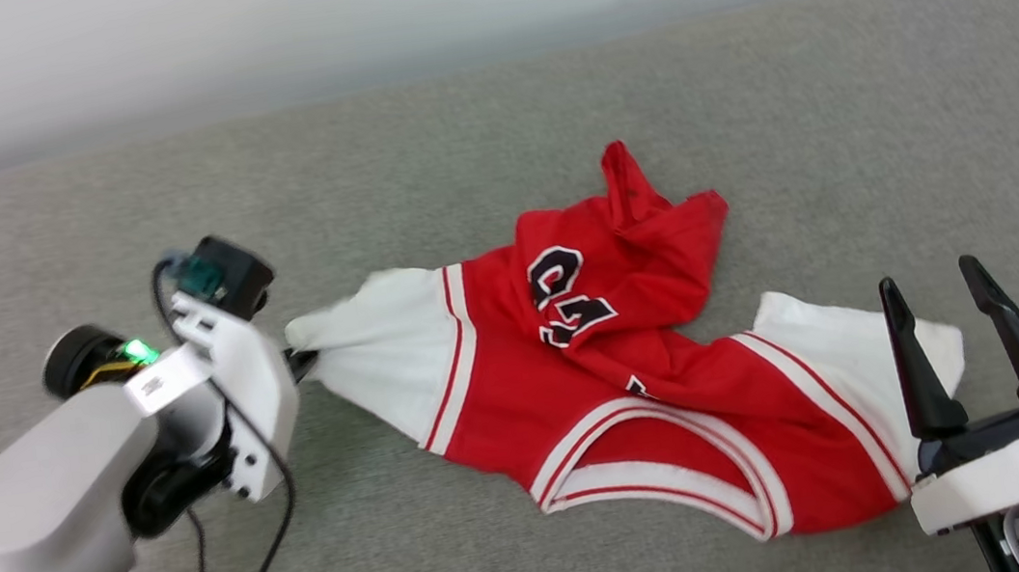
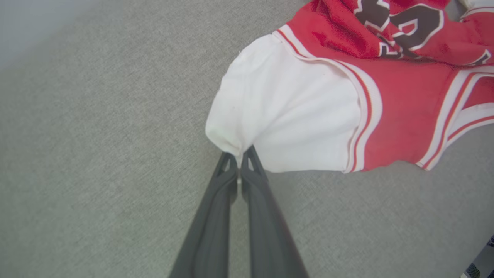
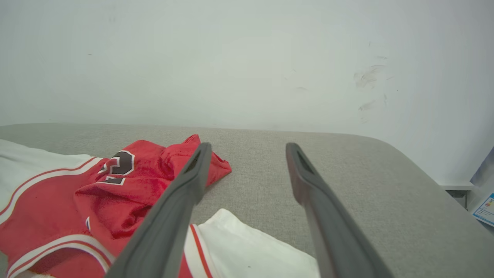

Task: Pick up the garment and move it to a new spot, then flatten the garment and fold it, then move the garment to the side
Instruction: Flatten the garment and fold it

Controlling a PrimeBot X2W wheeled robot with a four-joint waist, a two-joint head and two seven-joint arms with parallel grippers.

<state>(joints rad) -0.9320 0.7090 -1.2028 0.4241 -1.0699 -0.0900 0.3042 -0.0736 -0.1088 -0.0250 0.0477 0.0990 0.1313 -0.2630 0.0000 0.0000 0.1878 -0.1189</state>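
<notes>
The garment [image 1: 599, 382] is a red jersey with white sleeves and black numbers, lying crumpled across a grey padded surface. My left gripper [image 1: 303, 360] is at its left end, shut on the edge of the white sleeve [image 2: 285, 116]; in the left wrist view the two dark fingers [image 2: 216, 200] meet on a pinch of white cloth. My right gripper [image 1: 936, 292] stands open at the lower right, above the other white sleeve [image 1: 852, 346], with nothing between its fingers [image 3: 181, 200]. The lower part of the garment [image 3: 115, 193] is bunched and folded over itself.
The grey padded surface [image 1: 469, 116] stretches wide around the garment, with a pale wall [image 3: 247, 58] behind it. Its rounded right corner [image 1: 1009, 1] lies at the far right. Black cables [image 1: 253, 570] hang from my left arm.
</notes>
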